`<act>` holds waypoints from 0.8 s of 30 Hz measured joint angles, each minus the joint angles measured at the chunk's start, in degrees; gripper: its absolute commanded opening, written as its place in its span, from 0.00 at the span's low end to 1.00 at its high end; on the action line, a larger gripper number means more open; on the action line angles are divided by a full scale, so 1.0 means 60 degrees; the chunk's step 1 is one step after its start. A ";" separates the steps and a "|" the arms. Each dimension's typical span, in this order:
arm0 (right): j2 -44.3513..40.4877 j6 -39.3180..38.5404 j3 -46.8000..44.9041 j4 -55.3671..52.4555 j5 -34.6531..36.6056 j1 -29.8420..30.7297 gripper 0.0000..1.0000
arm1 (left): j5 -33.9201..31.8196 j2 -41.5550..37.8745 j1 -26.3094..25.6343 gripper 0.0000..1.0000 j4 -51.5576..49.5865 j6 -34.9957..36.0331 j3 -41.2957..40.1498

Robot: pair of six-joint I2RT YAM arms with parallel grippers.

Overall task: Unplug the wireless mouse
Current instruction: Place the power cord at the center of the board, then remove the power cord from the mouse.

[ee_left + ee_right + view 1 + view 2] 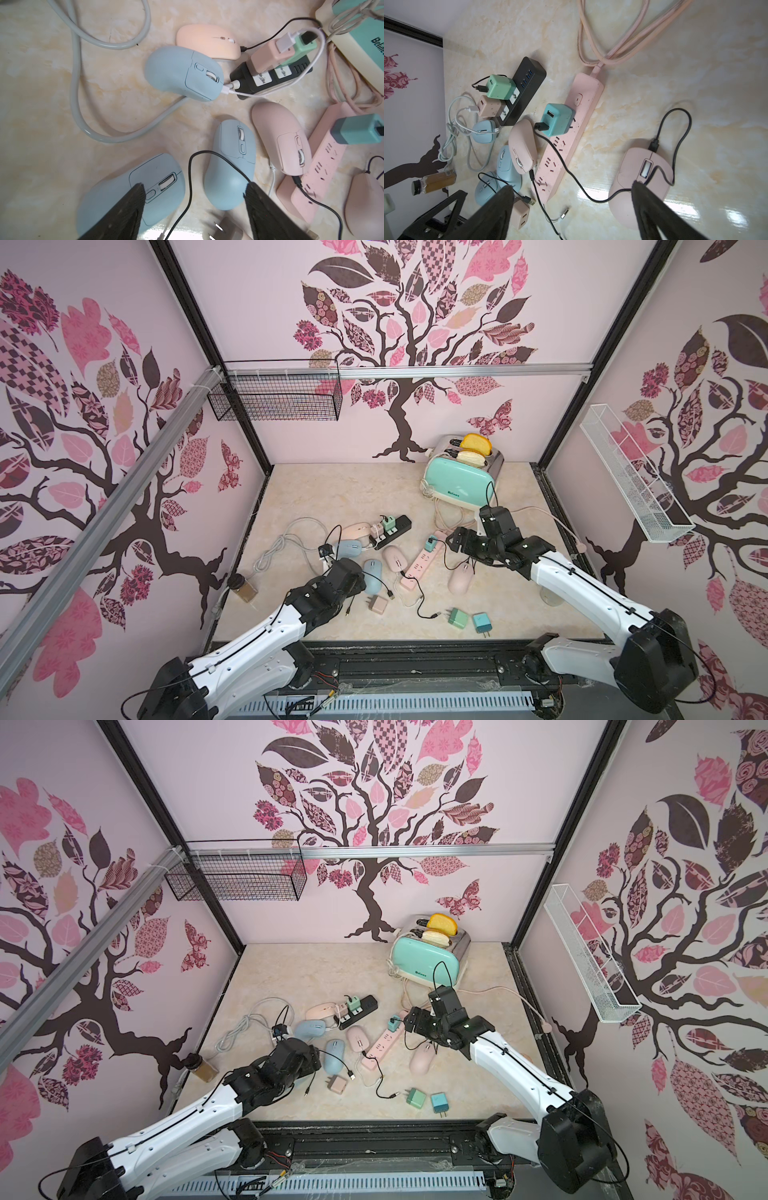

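Several blue and pink mice lie among the chargers and cables. My left gripper (195, 185) is open and low over a blue mouse (124, 199), with a second blue mouse (230, 166) by its other finger. A loose black cable (190, 176) runs between the jaws, and its USB plug (529, 200) lies free beside a pink charger cube (520, 214). My right gripper (572, 185) is open above the table next to a pink mouse (627, 199). That mouse's black cable (579, 185) runs to a teal charger (557, 120) on the pink power strip (577, 124).
A black power strip (392, 533) carries green and beige chargers that feed a peach mouse (207, 44) and a blue mouse (176, 76). A mint toaster (459, 481) stands at the back. A spice jar (243, 589) stands at the left, and two loose chargers (457, 618) lie near the front edge.
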 measured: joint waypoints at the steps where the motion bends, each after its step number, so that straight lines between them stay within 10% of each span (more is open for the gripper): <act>1: 0.0000 -0.0062 0.0015 -0.0036 0.0058 0.0113 0.81 | -0.0084 -0.0211 0.0000 0.82 -0.0091 0.0018 0.0036; 9: -0.0076 -0.1315 0.0138 -0.0036 -0.0586 0.1821 0.75 | 0.0648 -0.1282 0.0007 0.77 0.0699 0.0787 0.0331; 24: 0.3748 -0.2958 0.1239 0.0011 -0.0852 0.3260 0.56 | 0.3486 0.3136 0.0066 0.75 0.3606 0.1282 0.0612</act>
